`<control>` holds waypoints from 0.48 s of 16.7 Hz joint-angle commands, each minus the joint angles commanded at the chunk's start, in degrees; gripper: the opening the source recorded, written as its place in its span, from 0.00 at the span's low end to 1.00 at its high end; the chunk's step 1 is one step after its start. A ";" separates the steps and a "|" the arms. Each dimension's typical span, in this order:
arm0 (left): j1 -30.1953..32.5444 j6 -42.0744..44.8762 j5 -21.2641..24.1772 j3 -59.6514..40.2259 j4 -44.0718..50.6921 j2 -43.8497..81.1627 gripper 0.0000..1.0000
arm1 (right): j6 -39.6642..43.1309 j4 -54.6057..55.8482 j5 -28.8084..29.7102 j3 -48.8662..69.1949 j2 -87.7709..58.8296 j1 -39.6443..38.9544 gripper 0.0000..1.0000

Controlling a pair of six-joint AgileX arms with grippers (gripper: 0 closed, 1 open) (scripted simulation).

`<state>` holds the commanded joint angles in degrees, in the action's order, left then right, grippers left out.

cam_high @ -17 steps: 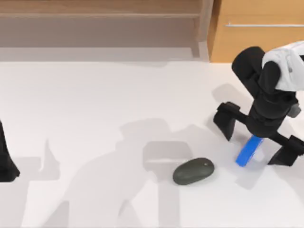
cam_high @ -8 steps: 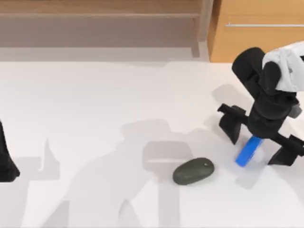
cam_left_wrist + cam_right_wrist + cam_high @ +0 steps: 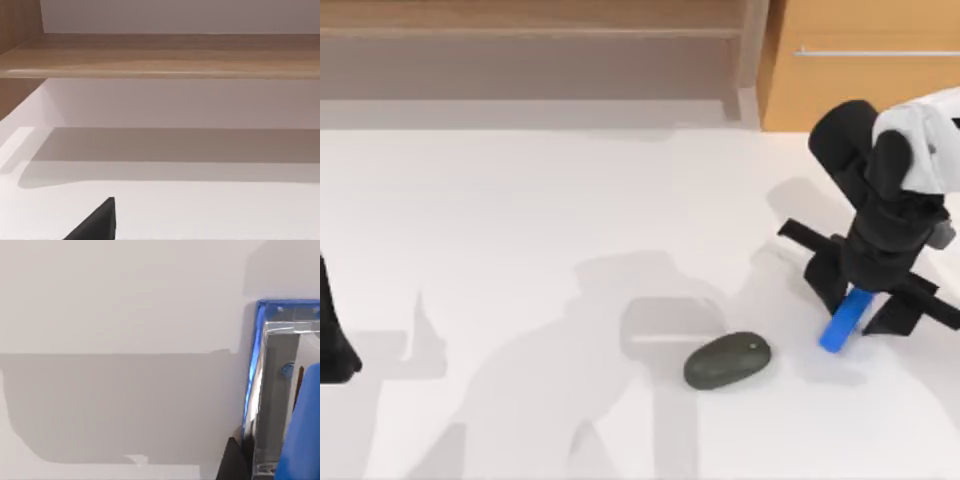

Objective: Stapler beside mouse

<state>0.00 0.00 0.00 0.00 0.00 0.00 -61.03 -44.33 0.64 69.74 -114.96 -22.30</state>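
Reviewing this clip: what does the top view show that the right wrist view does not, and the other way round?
Top view alone: the dark grey oval mouse on the white table, the right gripper closed around the slim bright blue stapler to the mouse's right, and the parked left arm at the left edge. Right wrist view alone: the stapler's shiny metal inner channel up close. Both share the blue stapler and white tabletop.

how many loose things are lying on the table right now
2: the blue stapler at the table's right, between the right gripper's closing fingers, and the dark mouse just left of it. The left arm sits parked at the left edge.
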 joint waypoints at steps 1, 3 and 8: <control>0.00 0.00 0.00 0.00 0.00 0.00 1.00 | 0.00 0.00 0.00 0.00 0.00 0.00 0.00; 0.00 0.00 0.00 0.00 0.00 0.00 1.00 | 0.00 0.00 0.00 0.00 0.00 0.00 0.00; 0.00 0.00 0.00 0.00 0.00 0.00 1.00 | 0.57 -1.18 0.50 0.24 1.15 0.18 0.00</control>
<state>0.00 0.00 0.00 0.00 0.00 0.00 -60.46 -45.51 1.14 69.98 -113.81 -22.12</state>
